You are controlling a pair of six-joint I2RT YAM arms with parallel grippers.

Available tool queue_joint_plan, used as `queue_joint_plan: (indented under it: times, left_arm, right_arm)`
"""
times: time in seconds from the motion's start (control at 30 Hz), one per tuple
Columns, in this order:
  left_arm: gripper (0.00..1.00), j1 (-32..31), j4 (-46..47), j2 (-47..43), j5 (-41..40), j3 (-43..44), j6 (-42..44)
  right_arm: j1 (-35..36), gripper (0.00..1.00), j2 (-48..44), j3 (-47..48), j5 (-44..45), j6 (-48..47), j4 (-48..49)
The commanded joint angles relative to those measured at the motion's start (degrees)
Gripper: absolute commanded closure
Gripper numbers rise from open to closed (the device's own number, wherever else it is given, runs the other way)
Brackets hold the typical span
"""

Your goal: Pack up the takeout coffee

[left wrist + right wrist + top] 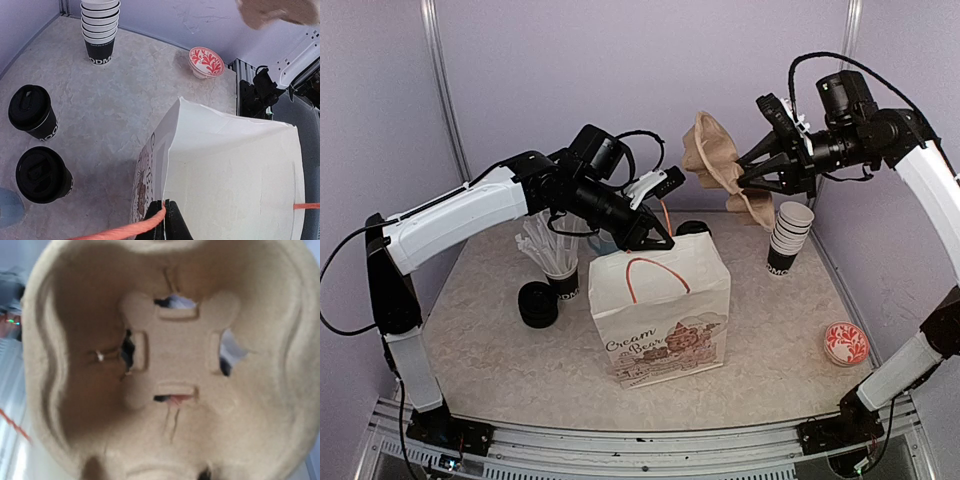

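The white paper bag with orange handles (660, 320) stands mid-table, its far rim pinched tight by the left gripper (166, 215). The right gripper (752, 172) grips a brown moulded-pulp cup carrier (715, 155) aloft, above and just to the right of the bag. Both lidded black paper cups (42, 175) sit on the table, one beyond the bag and one to its left. Nothing looks packed yet, so carrier and cups all remain.
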Motion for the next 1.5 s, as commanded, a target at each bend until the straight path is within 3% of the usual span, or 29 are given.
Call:
queue_joint_plan:
  times: [0.0,0.2,0.47,1.03,1.23,1.47]
  left_arm:
    - [0.96,-0.2,1.6,2.0,2.7,3.1,0.1]
    - [0.96,-0.9,1.4,3.1,5.5,5.1,-0.4]
    - [0.96,-2.3,0.7,5.5,8.5,6.9,-0.1]
    - [0.95,-3.6,-0.8,7.5,9.2,8.3,-0.1]
    - [0.88,-3.6,-1.3,7.5,8.6,8.4,-0.1]
    - [0.86,-3.5,-1.0,7.7,8.2,8.0,0.1]
  right_arm:
    - [6.9,0.75,2.3,4.0,-4.6,1.3,-1.2]
    - [14.7,0.75,4.8,4.5,-6.0,1.4,-1.0]
    - [19.7,0.75,7.8,2.0,-5.1,-0.9,-1.5]
    - [20.5,0.77,9.0,-7.1,-2.1,-2.4,0.0]
    - [20.5,0.79,8.0,-9.9,2.3,-3.8,-1.9]
    - [20.5,0.80,7.1,-12.2,4.5,-4.2,-3.1]
